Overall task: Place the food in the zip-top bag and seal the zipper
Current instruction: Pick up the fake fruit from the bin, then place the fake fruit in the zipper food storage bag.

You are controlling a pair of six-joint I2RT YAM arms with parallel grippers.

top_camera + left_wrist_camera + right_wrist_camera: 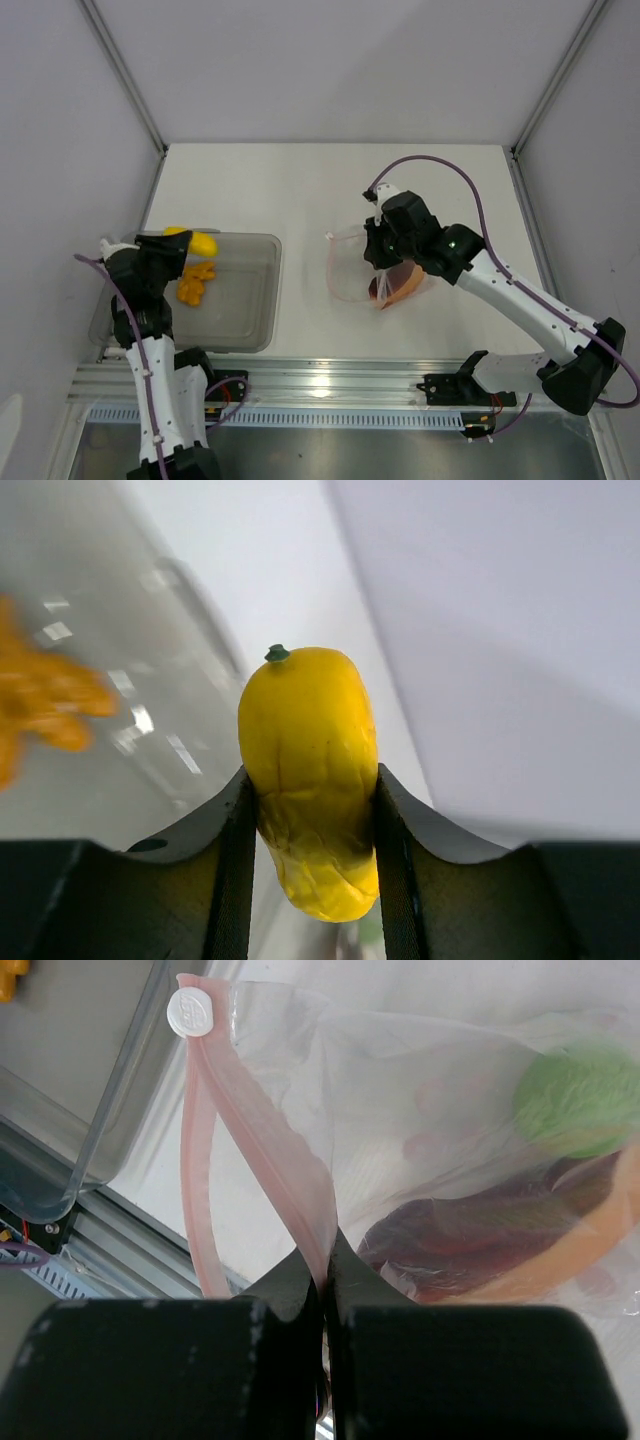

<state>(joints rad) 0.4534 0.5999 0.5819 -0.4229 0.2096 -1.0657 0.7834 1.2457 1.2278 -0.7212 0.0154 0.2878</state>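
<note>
Left gripper [312,785] clamped on a yellow piece [305,730] at mid-body, stem end beyond the fingertips. Looks creased, soft, light. Right gripper [328,1265] pinched on the zipper [205,1170]. Zip-top bag [400,1100] spreads ahead of it, slice [470,1225] and lime-green fruit [580,1100] inside. Film likely flimsy and slippery; best held by the stiffer zip strip.
</note>
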